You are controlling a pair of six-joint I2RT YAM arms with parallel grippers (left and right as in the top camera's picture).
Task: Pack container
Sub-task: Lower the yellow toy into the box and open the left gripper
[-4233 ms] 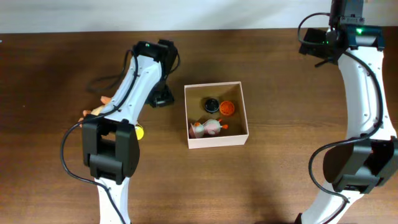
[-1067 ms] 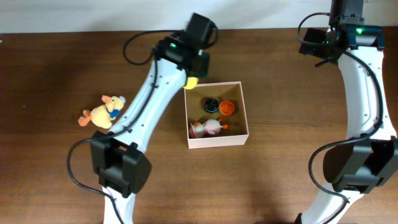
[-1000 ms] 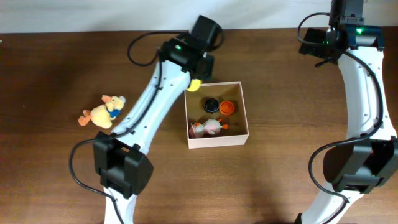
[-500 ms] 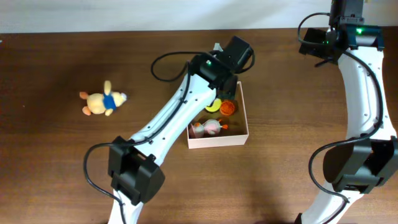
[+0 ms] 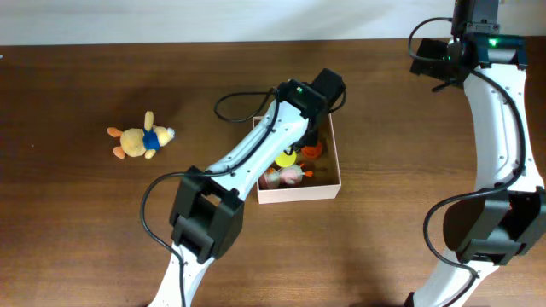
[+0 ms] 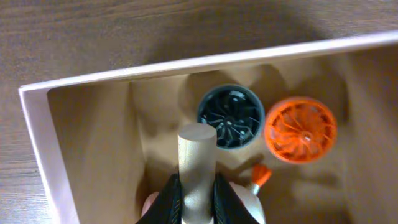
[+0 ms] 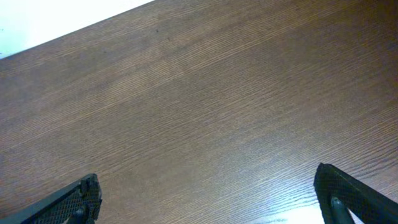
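Overhead looks down from afar; close left wrist shares the container (image 5: pixel 307 195).

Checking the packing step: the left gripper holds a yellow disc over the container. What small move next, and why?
Probably open the left gripper and release the yellow disc: it hangs within the container walls, beside the black disc, so it should drop inside.

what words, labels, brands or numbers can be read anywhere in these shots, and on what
No readable text in any view.
container: plain white walls, bare cardboard inside, no print.
black disc and orange disc: moulded spokes only, no lettering.
yellow disc in the left pincer: unmarked.
plush toy: too small to show any tag.
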